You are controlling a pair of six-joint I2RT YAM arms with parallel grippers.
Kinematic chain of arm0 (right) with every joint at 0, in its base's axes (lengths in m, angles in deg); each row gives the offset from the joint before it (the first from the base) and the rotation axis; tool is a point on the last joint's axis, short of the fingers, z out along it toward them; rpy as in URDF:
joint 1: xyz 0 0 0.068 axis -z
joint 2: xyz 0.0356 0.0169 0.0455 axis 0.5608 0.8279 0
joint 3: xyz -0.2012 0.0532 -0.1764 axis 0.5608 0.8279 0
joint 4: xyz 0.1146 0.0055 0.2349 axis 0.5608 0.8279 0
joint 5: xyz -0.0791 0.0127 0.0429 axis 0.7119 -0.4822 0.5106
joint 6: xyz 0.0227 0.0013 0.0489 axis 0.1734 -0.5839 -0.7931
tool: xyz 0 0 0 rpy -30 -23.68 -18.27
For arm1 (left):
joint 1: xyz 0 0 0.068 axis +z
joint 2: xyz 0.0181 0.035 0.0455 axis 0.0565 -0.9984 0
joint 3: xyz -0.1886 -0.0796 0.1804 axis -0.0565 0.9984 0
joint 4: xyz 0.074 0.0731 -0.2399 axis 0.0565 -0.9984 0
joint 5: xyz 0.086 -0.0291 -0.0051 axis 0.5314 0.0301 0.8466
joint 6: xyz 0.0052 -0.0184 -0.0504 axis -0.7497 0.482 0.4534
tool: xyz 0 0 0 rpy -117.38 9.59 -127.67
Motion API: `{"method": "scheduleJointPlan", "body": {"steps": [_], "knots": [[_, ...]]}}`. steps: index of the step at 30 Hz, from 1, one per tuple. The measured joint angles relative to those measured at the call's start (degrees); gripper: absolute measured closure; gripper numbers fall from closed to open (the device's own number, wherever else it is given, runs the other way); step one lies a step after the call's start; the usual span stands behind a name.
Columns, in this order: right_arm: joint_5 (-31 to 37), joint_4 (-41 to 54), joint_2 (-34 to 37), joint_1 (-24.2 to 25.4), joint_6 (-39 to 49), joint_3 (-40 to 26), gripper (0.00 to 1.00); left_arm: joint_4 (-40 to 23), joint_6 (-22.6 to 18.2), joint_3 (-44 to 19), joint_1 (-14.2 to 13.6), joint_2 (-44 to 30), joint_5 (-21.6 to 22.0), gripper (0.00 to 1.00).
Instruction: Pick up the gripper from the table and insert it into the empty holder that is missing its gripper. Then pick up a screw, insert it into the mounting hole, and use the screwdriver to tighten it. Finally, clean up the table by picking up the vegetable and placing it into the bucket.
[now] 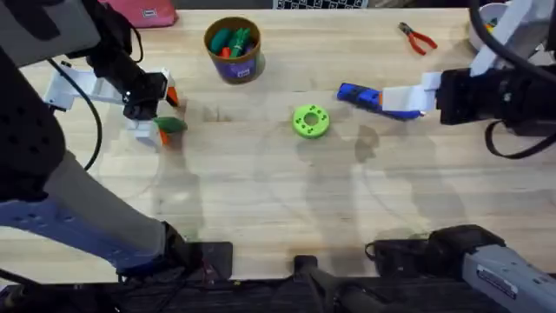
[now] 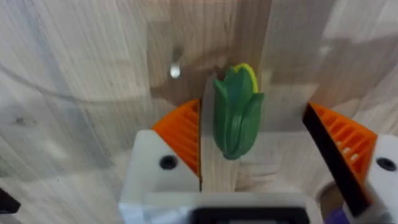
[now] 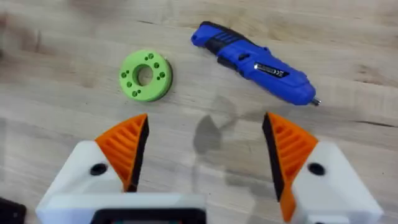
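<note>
A pale wooden table carries a tan bucket of toy vegetables, a lime green disc, a blue screwdriver, red-handled pliers and a green vegetable.

A lime green round disc with holes is lying flat near the middle of the wooden table; red-handled pliers are resting well apart from it near the far edge; a pink object is being cut off at the far left edge.
</note>
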Motion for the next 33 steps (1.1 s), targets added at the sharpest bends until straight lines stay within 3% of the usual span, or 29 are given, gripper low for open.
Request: {"method": "scheduleJointPlan", "body": {"steps": [3,6,10,13,14,21,24,29,33], "knots": [[0.0,0.0,0.0,0.0,0.0,0.0,0.008,0.1,0.0,-0.2,0.1,0.0,-0.6,0.030],[0.0,0.1,0.0,0.0,0.0,0.0,0.007,0.1,-0.4,-0.2,0.0,0.0,-1.2,0.170],[0.0,0.1,0.0,0.0,0.0,0.0,0.007,0.1,-0.4,-0.2,0.0,0.0,-1.5,0.479],[0.0,0.1,0.0,0.0,0.0,0.0,0.008,0.0,-0.4,-0.3,0.1,0.0,-1.6,0.911],[0.0,0.1,0.0,0.0,0.0,0.0,0.008,0.0,-0.5,-0.3,0.1,0.0,-1.6,0.967],[0.0,0.1,0.0,0.0,0.0,0.0,0.007,0.1,-0.7,-0.3,0.2,0.0,-2.1,0.970],[0.0,0.1,0.0,0.0,0.0,0.0,0.008,0.7,-2.8,-0.3,0.2,0.0,-2.7,0.970],[0.0,0.1,0.0,0.0,0.0,0.0,0.008,2.2,-12.2,-1.4,0.2,-0.4,-3.1,0.970],[0.0,0.1,0.0,0.0,0.0,0.0,0.007,0.0,-21.9,-6.4,0.1,-1.1,-3.3,0.970]]}}
